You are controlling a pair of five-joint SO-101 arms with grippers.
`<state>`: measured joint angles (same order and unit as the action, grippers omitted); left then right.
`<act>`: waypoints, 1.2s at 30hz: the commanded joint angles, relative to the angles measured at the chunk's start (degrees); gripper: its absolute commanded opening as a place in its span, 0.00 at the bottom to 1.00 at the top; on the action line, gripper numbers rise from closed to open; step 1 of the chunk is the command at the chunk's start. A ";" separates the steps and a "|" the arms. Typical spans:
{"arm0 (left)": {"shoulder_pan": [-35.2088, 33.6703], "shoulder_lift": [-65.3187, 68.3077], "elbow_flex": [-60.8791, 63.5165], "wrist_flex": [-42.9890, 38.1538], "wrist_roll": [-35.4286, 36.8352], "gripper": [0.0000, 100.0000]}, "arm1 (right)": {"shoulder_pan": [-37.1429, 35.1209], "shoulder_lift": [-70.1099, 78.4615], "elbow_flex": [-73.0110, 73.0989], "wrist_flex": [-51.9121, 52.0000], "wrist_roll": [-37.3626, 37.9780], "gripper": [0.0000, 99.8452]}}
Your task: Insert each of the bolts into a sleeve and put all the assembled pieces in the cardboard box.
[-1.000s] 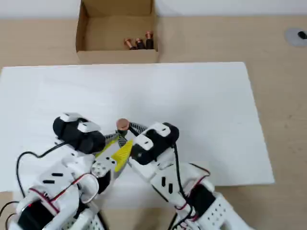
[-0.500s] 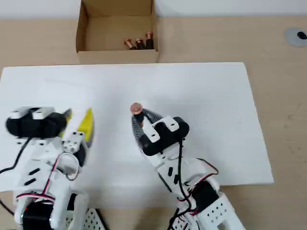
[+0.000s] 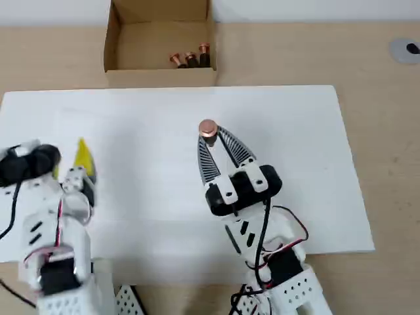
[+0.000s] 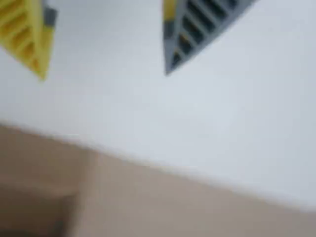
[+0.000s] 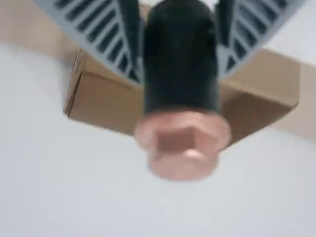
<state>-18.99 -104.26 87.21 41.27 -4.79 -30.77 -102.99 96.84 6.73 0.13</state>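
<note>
Right gripper (image 3: 210, 136) clamped on black sleeve (image 5: 180, 64) with copper bolt (image 3: 207, 128) inside, over white sheet (image 3: 295, 164), short of cardboard box (image 3: 113, 52). Left gripper (image 4: 103, 69) spread wide, empty. Risk: low carry clips box's near wall, knocking piece loose.

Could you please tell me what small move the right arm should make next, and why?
The right claw is shut on an assembled piece, copper head beyond black sleeve, over the white mat, short of the cardboard box where three finished pieces lie. So I would probably carry it forward over the box.
</note>
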 commanded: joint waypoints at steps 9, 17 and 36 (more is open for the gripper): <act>-1.23 0.31 9.32 -3.52 9.14 0.17 | 2.95 48.31 -34.59 -8.88 -3.60 0.01; 2.90 0.57 9.85 0.09 9.05 0.17 | 3.56 78.20 -57.01 -9.05 -3.08 0.01; 4.57 0.92 9.85 1.58 8.97 0.17 | 9.71 141.85 -120.75 -8.44 5.27 0.01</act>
<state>-15.12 -103.47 96.44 42.77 4.18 -22.59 33.89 -10.24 -0.31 4.97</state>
